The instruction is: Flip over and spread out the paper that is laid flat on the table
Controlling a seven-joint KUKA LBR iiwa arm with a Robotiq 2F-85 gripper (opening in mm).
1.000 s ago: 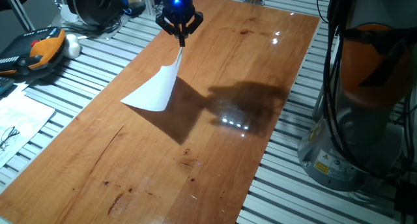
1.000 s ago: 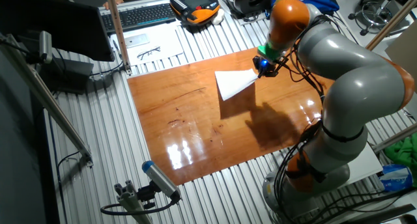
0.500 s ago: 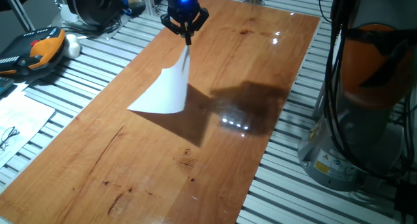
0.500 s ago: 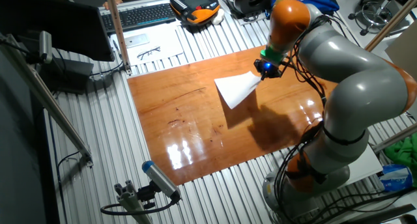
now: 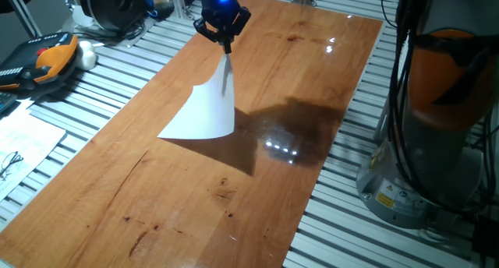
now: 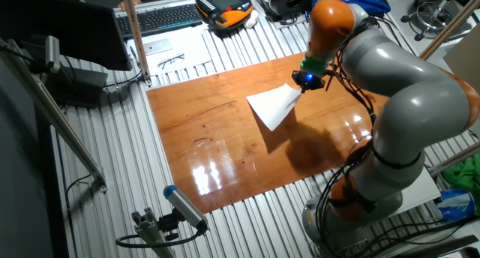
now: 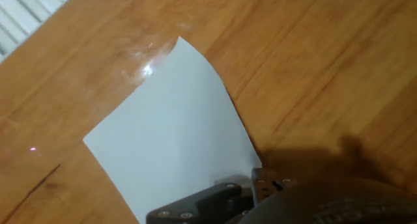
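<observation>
A robot arm lifts a white sheet of paper by one corner above a glossy reddish-brown table. The gripper, its fingers pinched together on the top corner of the paper, hangs over the far end of the table with a blue light glowing just above it. The sheet drapes down from the grip and fans out toward its lower edge, which rests on or just above the wood; the pictures do not settle which. A dark shadow of the sheet lies on the table beside it. In the other fixed view the paper hangs below the gripper near the middle of the table. The hand view shows the blank side of the paper spreading away from the fingers over the table. Off the table, on the slatted metal surface, lie an orange and black handheld controller and a printed sheet with a pair of glasses.
</observation>
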